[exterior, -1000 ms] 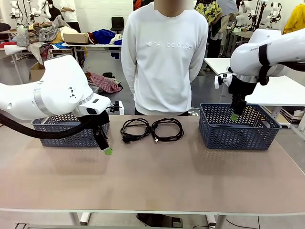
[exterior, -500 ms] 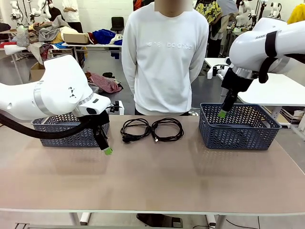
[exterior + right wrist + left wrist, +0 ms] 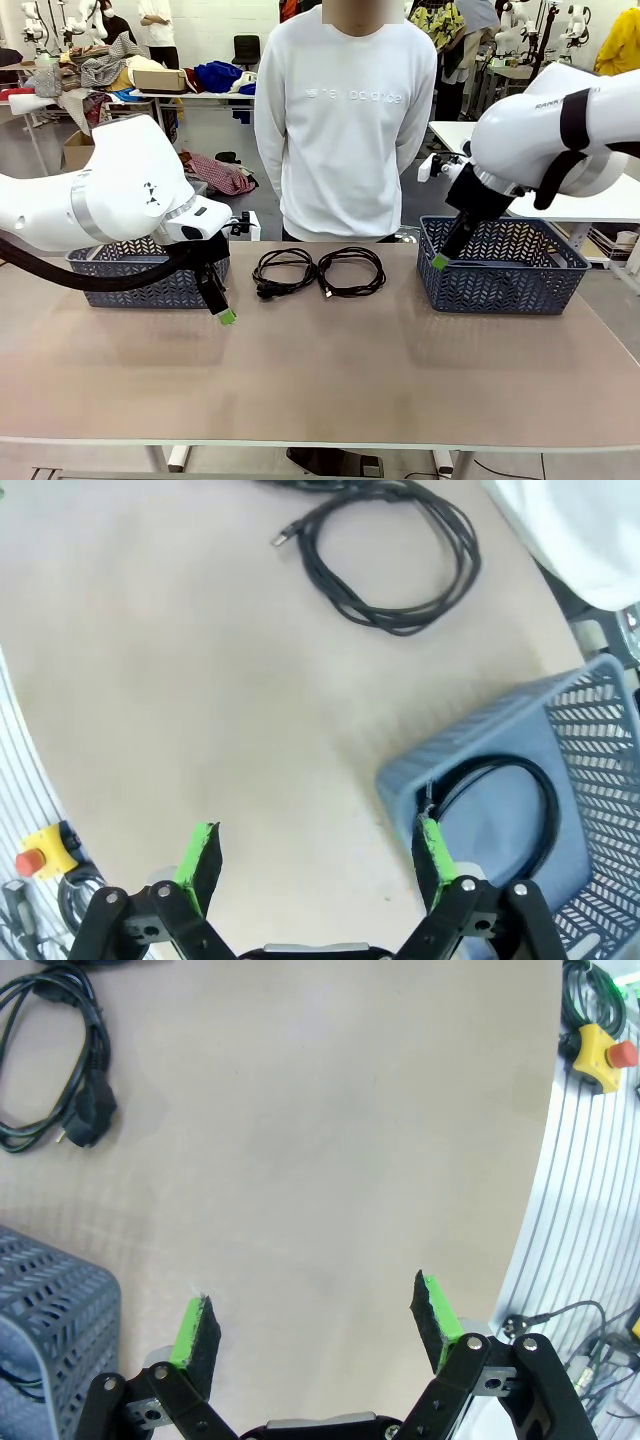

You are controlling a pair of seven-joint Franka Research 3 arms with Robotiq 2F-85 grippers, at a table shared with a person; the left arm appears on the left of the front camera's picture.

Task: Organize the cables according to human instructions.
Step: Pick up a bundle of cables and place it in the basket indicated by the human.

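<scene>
Patience matters most here: a left coil (image 3: 283, 270) and a right coil (image 3: 352, 270) lie side by side on the tabletop (image 3: 320, 380) before the person (image 3: 345, 120), and a third cable (image 3: 510, 763) sits in the right basket (image 3: 500, 290). Right tool (image 3: 440, 260) hangs wide and empty over that basket's corner nearest the coils; left tool (image 3: 226, 316) hovers wide and empty beside the left basket (image 3: 130, 285). Best to wait for the person's cue, then come down straddling several strands of one loop, clear of its neighbour.
</scene>
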